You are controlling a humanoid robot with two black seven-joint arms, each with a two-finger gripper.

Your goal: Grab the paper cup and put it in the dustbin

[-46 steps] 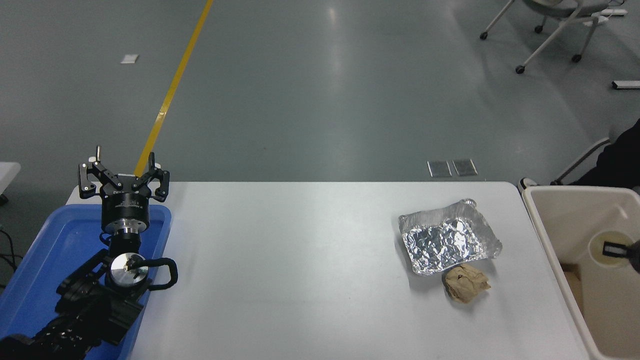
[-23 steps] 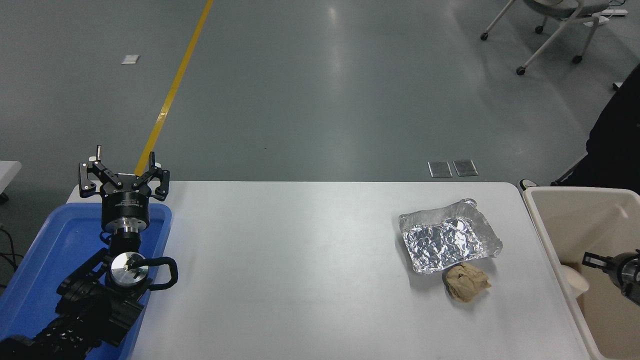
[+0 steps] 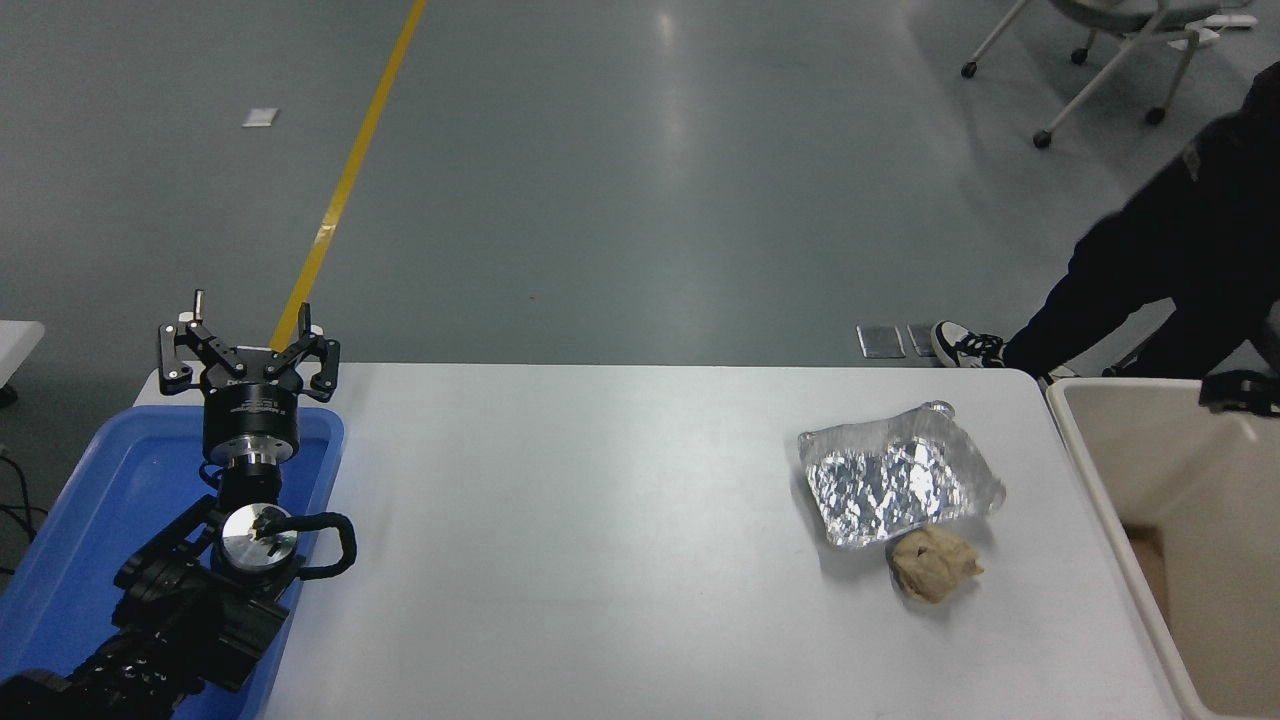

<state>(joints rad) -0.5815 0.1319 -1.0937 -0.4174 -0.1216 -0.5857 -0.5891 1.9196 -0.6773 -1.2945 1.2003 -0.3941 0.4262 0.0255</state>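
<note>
The paper cup does not show anywhere in this view. The dustbin, a large cream bin with a thick rim, stands off the table's right end and is cut by the picture's edge; a brownish patch lies low inside it. My left gripper is parked open over the blue tray at the lower left. My right gripper is partly in view at the right edge, over the bin's far rim.
A crinkled silver foil tray and a crumpled brown paper wad lie at the table's right. A person in dark clothes leans in at the far right, beyond my right gripper over the bin's far rim.
My right gripper held the cup over the dustbin, let it go inside, then rose to the bin's far rim. A person has stepped in at the far right.
</note>
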